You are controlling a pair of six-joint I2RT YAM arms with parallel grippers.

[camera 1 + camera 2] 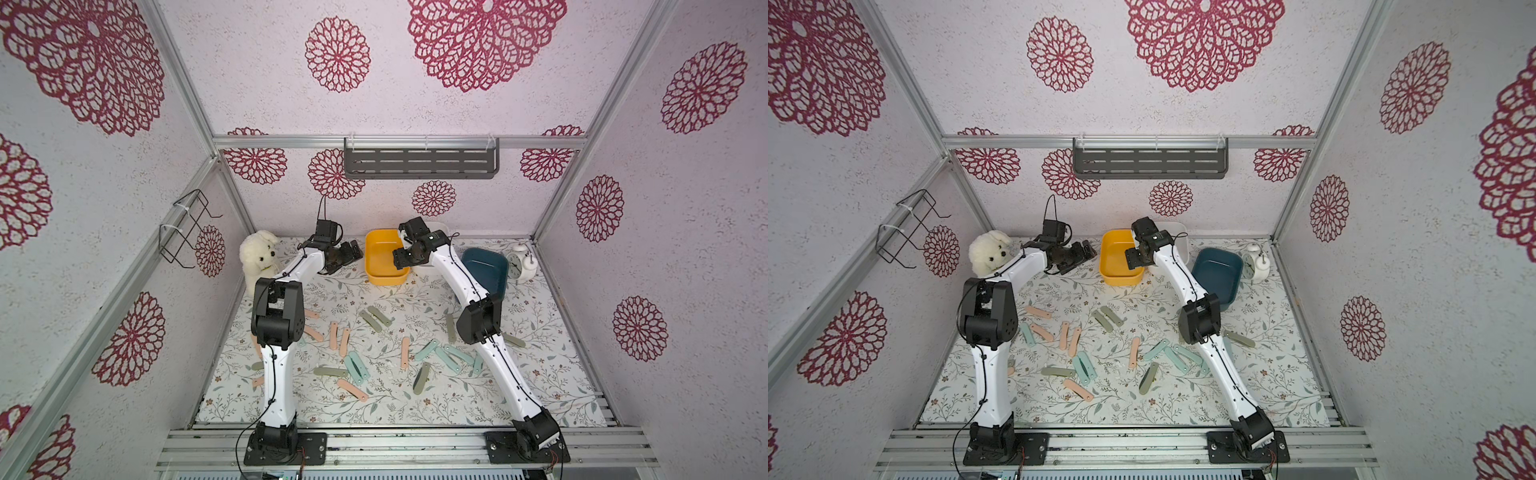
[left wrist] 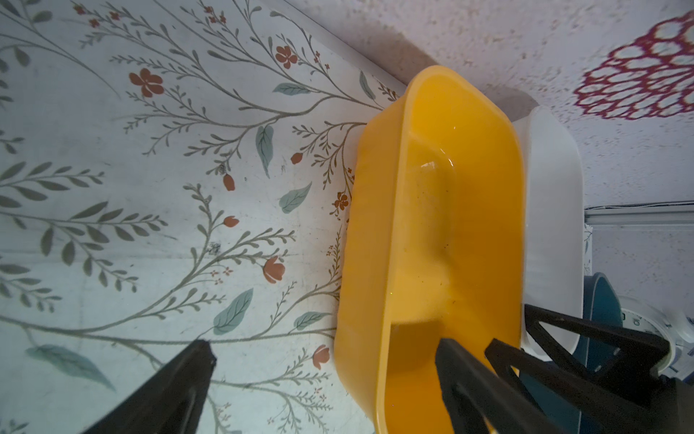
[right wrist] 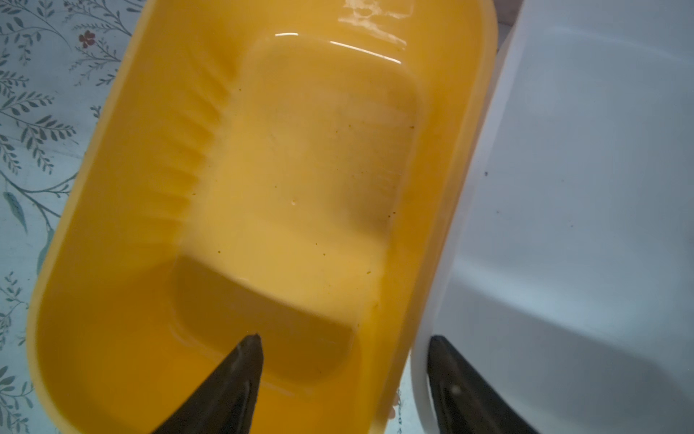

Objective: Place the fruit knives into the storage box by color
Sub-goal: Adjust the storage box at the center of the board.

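Walls (image 1: pixel 332 54) papered with red medallions are enclosing a floral cloth (image 1: pixel 415 407) that is forming the work surface. The fruit knives (image 1: pixel 405 352) are lying flat across its middle, their long axes pointing many ways, with several pink ones aimed at the back wall. Behind them the yellow tub (image 1: pixel 380 266), white tub (image 1: pixel 440 227) and teal tub (image 1: pixel 490 266) are standing lengthwise front to back. The left gripper (image 2: pixel 323 347) is hovering wide open beside the yellow tub. The right gripper (image 3: pixel 343 338) is hanging with its jaws apart, straddling that tub's wall.

Both top views (nearly identical) look steeply down from high at the near side; both wrist cameras face the yellow tub (image 2: pixel 432 225) close up.
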